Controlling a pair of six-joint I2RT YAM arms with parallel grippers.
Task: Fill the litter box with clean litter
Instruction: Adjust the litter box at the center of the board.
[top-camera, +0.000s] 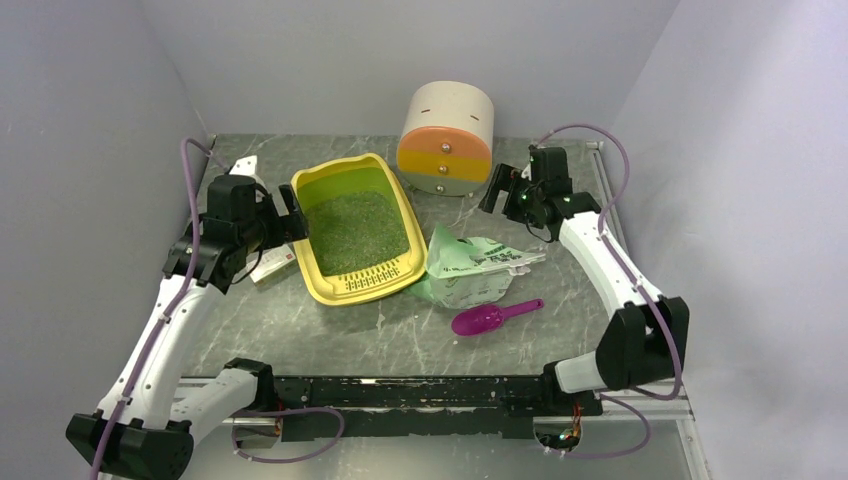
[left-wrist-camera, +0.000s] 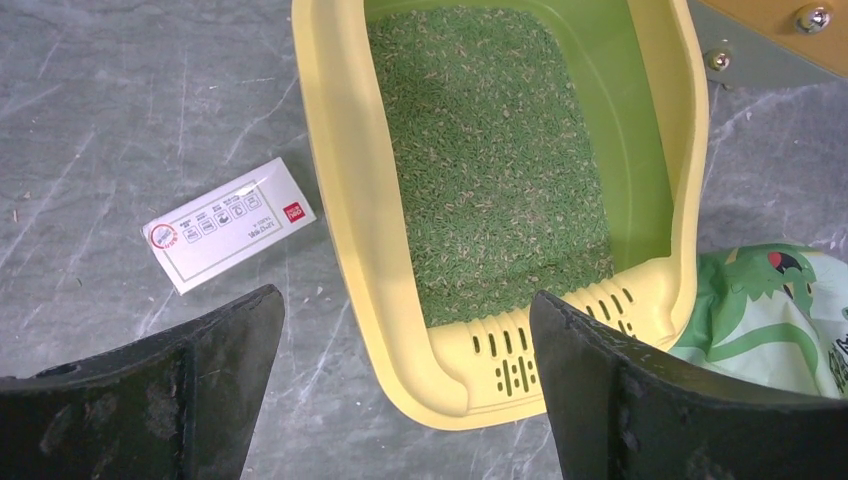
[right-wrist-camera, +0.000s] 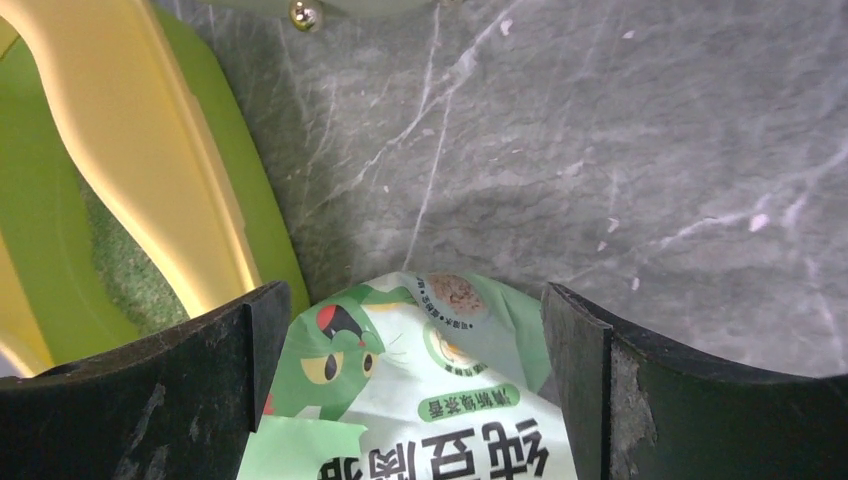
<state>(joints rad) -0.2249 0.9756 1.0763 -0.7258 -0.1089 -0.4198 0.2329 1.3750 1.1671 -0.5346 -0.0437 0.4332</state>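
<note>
The yellow litter box (top-camera: 322, 275) lies left of centre on the table, its slotted grille end towards the arms. Greenish-grey clean litter (top-camera: 356, 232) covers its floor. My left gripper (top-camera: 296, 220) hangs open just off the box's left side, empty. In the left wrist view the box's rim (left-wrist-camera: 345, 200) and the litter (left-wrist-camera: 490, 170) lie between and beyond the fingers of the left gripper (left-wrist-camera: 405, 300). My right gripper (top-camera: 497, 190) is open and empty near the cabinet. The right gripper (right-wrist-camera: 415, 292) looks down on the bag, with the box's rim (right-wrist-camera: 140, 150) at its left.
A pale green printed bag (top-camera: 470, 265) lies slumped right of the box, and a magenta scoop (top-camera: 490, 318) lies in front of it. A round beige-orange-yellow drawer cabinet (top-camera: 447, 137) stands at the back. A white card (top-camera: 272, 262) lies left of the box.
</note>
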